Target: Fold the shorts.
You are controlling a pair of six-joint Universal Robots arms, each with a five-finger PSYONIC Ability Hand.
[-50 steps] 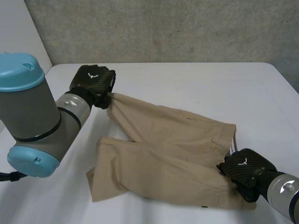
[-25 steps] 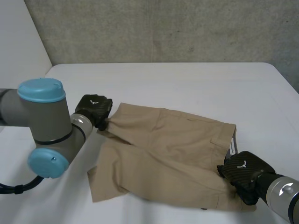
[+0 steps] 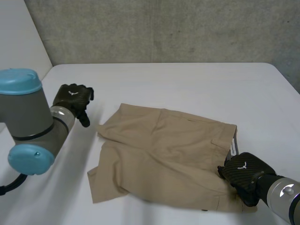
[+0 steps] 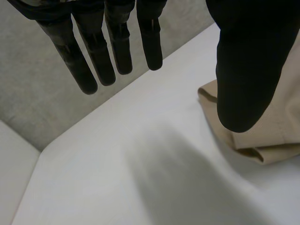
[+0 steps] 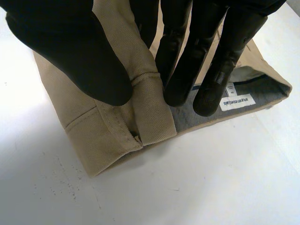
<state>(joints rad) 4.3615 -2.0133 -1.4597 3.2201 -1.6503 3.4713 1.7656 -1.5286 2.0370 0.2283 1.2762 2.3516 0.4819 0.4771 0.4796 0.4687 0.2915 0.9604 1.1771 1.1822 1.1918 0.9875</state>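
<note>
The shorts (image 3: 168, 154) lie flat on the white table (image 3: 187, 79) and are not folded yet, one leg beside the other. The step in hand is probably the first fold, across the length.

To do it well, the right hand (image 3: 243, 172) should take both layers of the waistband together and lift them only a little, so that the legs do not slide out. The moving edge should travel straight toward the leg hems and land square on them. The left hand (image 3: 72, 99) could press the hem side flat, because the cloth there has a small wave near the corner.

The right hand is at the waistband corner nearest to the robot. In the right wrist view its thumb (image 5: 70, 51) and fingers (image 5: 187, 56) pinch a ridge of the beige cloth between them, just beside the white label (image 5: 236, 101) inside the waist.

The left hand is open, with straight fingers (image 4: 112, 47), and holds nothing. It hangs above the bare table, near the far hem corner of the shorts but apart from it.
</note>
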